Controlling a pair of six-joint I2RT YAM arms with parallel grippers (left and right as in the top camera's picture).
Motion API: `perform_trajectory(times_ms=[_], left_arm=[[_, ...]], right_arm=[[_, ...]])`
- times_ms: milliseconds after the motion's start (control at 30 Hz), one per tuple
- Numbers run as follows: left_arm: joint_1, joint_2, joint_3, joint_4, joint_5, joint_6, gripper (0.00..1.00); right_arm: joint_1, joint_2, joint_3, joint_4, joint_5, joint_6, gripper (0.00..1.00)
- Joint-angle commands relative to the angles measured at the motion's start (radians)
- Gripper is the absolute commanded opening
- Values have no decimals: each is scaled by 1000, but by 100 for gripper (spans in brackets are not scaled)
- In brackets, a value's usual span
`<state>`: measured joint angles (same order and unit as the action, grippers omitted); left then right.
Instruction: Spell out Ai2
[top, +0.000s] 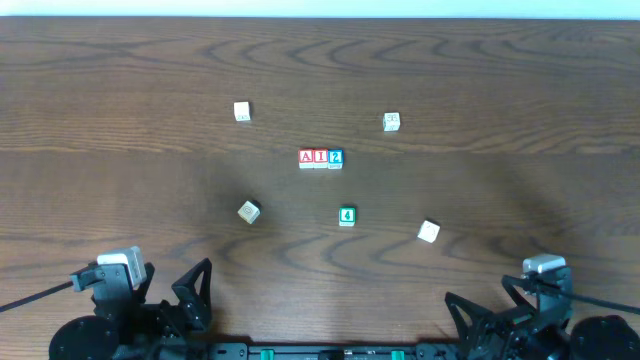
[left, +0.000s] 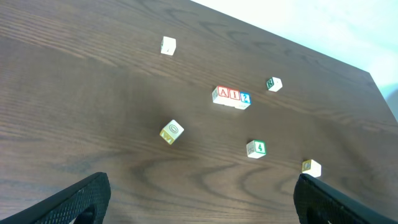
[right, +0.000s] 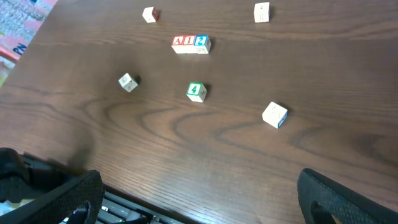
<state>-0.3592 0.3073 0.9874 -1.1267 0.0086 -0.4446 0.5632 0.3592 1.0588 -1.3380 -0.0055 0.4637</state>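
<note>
Three blocks stand touching in a row at the table's middle: a red A block (top: 306, 158), a red I block (top: 320, 158) and a blue 2 block (top: 335, 158). The row also shows in the left wrist view (left: 231, 96) and the right wrist view (right: 191, 43). My left gripper (top: 175, 300) is open and empty at the near left edge, far from the row. My right gripper (top: 495, 315) is open and empty at the near right edge.
Loose blocks lie around the row: a green 4 block (top: 346, 215), a tilted yellowish block (top: 248, 211), a white block (top: 428, 232) at the right, and two white blocks at the back (top: 241, 111) (top: 391, 121).
</note>
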Motion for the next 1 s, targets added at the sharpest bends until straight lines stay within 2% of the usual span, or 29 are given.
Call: perform_trajectory(times_ms=[0,133,233,333,433,567,967], left_arm=[[-1,-13,-6,-8,-70,26,96],[70,-51,-37,11,-132,85,95],[217,-139,-163,139,-73,239,95],[327,-240,-329,275,-7,339,95],[386,-305,-481,388,21,356,95],[407,-304,-623,519,51,359,95],[404,-302,-859,681,90,364,95]], right_arm=[[12,-3,-2,-2,9,11,99],[12,-3,-2,-2,9,11,99],[12,-3,-2,-2,9,11,99],[12,-3,-2,-2,9,11,99],[12,-3,-2,-2,9,11,99],[12,-3,-2,-2,9,11,99],[12,-3,-2,-2,9,11,99]])
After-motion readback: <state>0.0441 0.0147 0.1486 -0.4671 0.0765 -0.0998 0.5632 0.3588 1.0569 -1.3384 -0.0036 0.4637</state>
